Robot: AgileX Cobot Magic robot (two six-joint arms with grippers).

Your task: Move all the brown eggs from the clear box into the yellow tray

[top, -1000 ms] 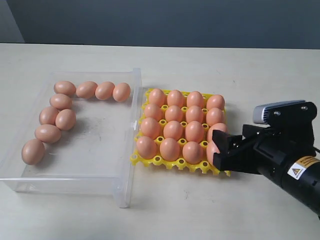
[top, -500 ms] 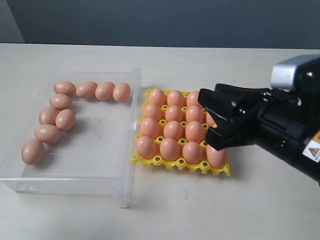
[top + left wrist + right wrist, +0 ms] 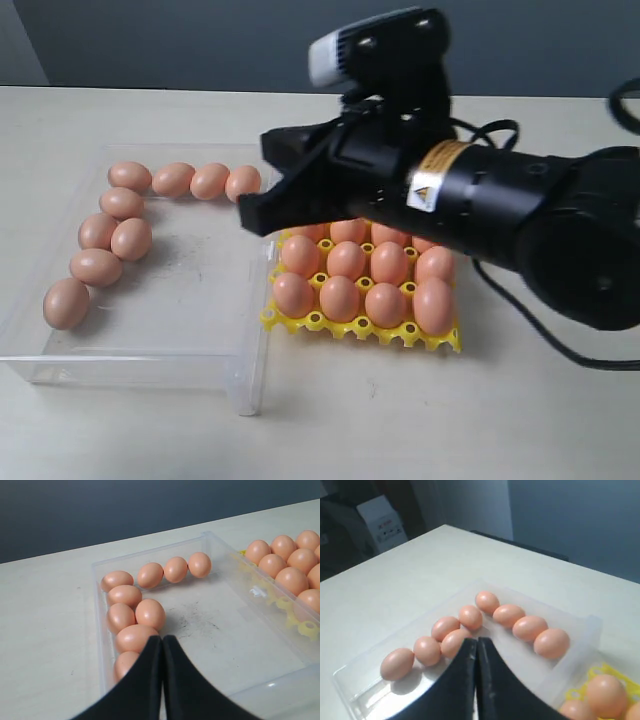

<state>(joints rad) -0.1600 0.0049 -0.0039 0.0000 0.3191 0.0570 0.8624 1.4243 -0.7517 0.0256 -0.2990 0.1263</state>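
Nine brown eggs (image 3: pixel 131 239) are lying in the clear box (image 3: pixel 120 370), on the left of the desk (image 3: pixel 400 420): four are lining up along its far wall and five are trailing down its left side, most touching a neighbour. The middle and right of the box floor are showing bare. Just beside the box's right wall, the yellow tray (image 3: pixel 360 332) is sitting with eggs in its cups. Eight are showing in full across the two front rows, and the back rows are hiding behind the black right arm (image 3: pixel 520 210), so no full count there.

The right pincer (image 3: pixel 476 647) is hanging over the spot where box and tray meet, jaws pressed together and gripping nothing. The left pincer (image 3: pixel 162 647) is pointing over the box, jaws likewise closed and empty.

The desk is looking pale cream and matte, with a dark blue-grey wall (image 3: pixel 150 40) running behind it.
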